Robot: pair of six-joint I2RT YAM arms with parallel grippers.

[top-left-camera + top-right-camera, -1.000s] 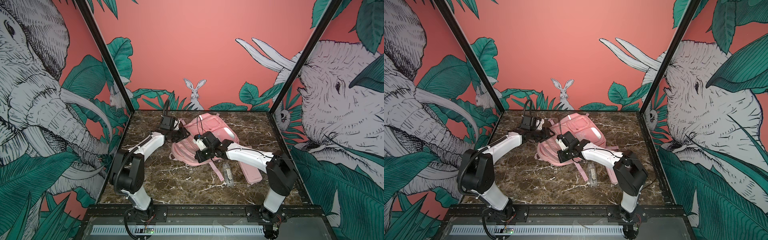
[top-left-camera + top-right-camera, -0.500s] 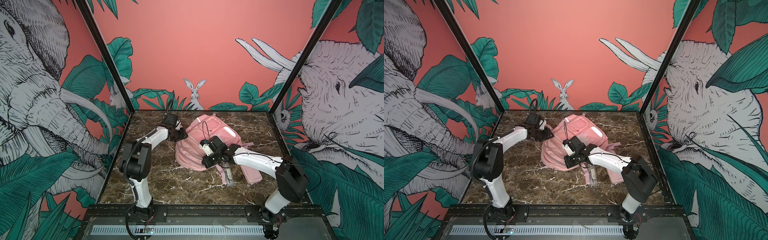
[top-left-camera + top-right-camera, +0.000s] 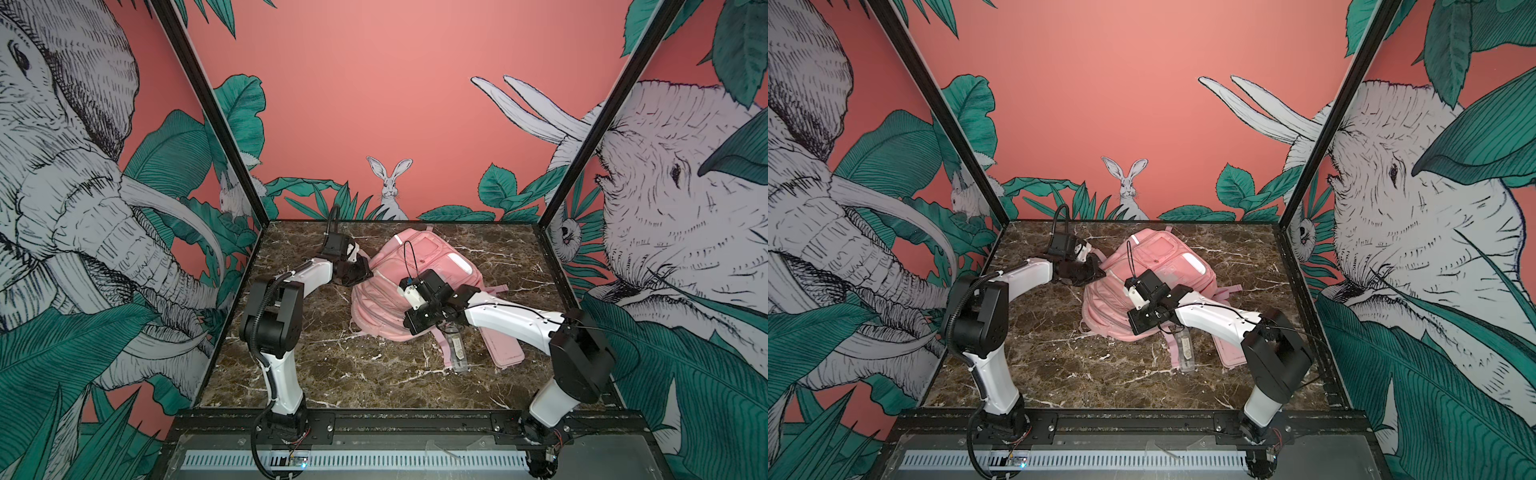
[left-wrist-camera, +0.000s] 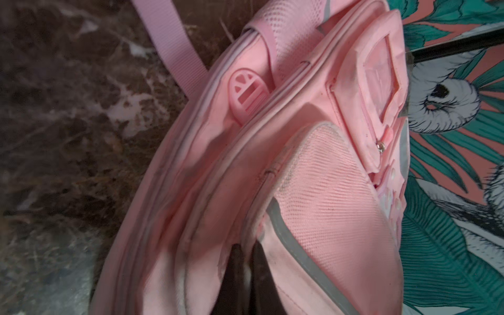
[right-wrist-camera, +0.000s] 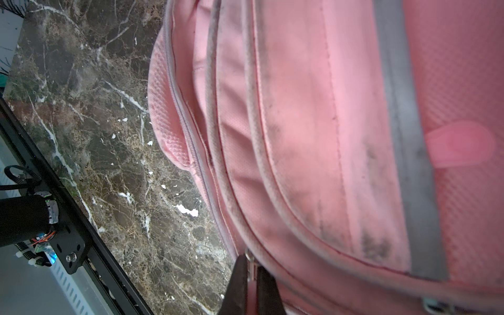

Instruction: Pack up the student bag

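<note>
Wrist views showed the left gripper and right gripper pinched shut on the student bag; top views added a bottle and pencil case partly hidden by the right arm.

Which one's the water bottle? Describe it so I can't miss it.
Start at the big pink student bag mid-table. By its near right corner lies a flat pink pencil case. The bottle lies on its side between a loose strap and that case: the only clear thing among the pink.
</note>
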